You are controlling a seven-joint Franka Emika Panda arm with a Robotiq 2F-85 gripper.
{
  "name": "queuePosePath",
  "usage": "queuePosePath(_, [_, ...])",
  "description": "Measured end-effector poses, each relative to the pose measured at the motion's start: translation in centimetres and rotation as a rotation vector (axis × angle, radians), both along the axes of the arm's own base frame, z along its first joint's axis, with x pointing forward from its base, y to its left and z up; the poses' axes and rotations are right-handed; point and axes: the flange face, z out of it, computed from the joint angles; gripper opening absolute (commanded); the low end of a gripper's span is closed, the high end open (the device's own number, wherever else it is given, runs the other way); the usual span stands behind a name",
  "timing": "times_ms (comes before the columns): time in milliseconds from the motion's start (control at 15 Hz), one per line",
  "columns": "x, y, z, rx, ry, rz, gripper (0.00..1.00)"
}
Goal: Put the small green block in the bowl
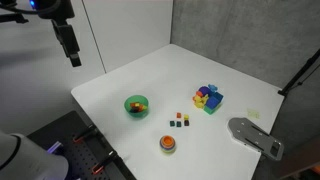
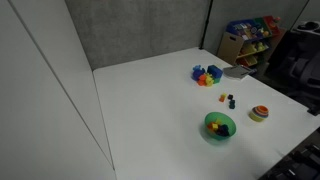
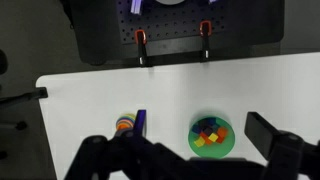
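The bright green bowl [image 1: 135, 105] stands on the white table [image 1: 120, 85] and holds several coloured pieces; it shows in both exterior views [image 2: 219, 126] and in the wrist view [image 3: 209, 135]. A few tiny loose cubes [image 1: 180, 120] lie between the bowl and the block cluster, also in an exterior view [image 2: 228, 101]. The small green block is among them, too small to single out. My gripper [image 1: 74, 58] hangs high above the table's far left edge, far from the cubes. In the wrist view its fingers [image 3: 185, 160] are spread wide and empty.
A multicoloured block cluster [image 1: 208, 98] sits beyond the cubes. A small multicoloured stack of rings [image 1: 167, 144] stands near the front edge, also in the wrist view [image 3: 125, 125]. A grey flat object [image 1: 255, 136] lies at the table's right corner. A wall panel borders the table [image 2: 45, 90].
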Motion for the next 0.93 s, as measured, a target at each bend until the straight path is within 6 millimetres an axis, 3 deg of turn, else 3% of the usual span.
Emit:
queuePosePath(400, [0.6, 0.2, -0.2, 0.005, -0.015, 0.005, 1.00])
queuePosePath(933, [6.8, 0.5, -3.5, 0.075, -0.104, 0.003, 1.00])
